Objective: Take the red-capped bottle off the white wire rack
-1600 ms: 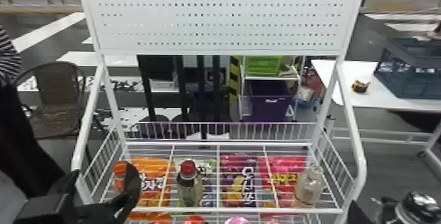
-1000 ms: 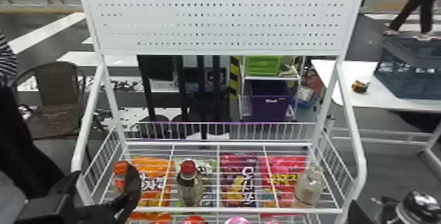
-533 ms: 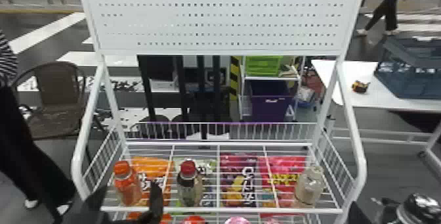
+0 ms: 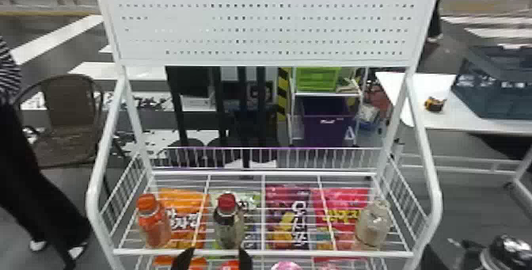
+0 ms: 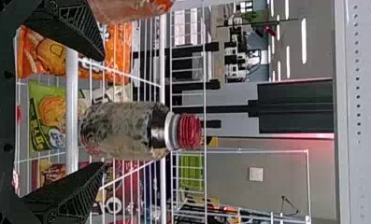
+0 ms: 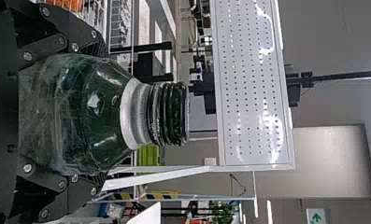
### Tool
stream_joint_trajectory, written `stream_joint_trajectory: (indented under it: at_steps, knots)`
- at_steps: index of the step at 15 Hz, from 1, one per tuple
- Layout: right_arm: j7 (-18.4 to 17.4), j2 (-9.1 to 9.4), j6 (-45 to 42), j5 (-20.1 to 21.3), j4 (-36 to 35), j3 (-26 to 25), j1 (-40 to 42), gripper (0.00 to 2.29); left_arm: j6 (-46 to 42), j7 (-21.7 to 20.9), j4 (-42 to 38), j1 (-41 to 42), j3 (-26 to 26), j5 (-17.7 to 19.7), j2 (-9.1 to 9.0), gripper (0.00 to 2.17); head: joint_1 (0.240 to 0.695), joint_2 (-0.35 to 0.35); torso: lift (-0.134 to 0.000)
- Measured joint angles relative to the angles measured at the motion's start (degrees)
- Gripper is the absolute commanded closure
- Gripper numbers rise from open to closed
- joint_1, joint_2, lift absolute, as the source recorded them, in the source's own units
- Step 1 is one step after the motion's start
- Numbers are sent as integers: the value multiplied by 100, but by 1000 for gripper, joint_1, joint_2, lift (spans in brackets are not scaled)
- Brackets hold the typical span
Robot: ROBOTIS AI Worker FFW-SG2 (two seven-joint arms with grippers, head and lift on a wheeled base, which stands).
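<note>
Over there the right gripper (image 4: pixel 471 255) has hold of a greenish bottle (image 6: pixel 89 114), dark ridged cap (image 6: pixel 168 114) on, a white perforated board (image 6: pixel 248 107) standing beyond it

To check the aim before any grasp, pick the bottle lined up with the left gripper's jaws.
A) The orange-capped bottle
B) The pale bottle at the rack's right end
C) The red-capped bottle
C: the left gripper has its jaws apart, and the red-capped bottle shows in line with the gap between them.
</note>
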Motion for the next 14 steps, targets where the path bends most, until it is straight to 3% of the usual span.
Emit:
stream_joint_trajectory:
  at_steps: [7, 14]
  knots:
    - [1, 0, -125, 0, 34, -11, 46, 485, -194, 15, 798, -685, -142, 58, -201, 90, 499, 0, 0]
    - [1, 0, -193, -7, 20, -68, 100, 485, -148, 3, 1239, -1213, -143, 187, -252, 90, 499, 0, 0]
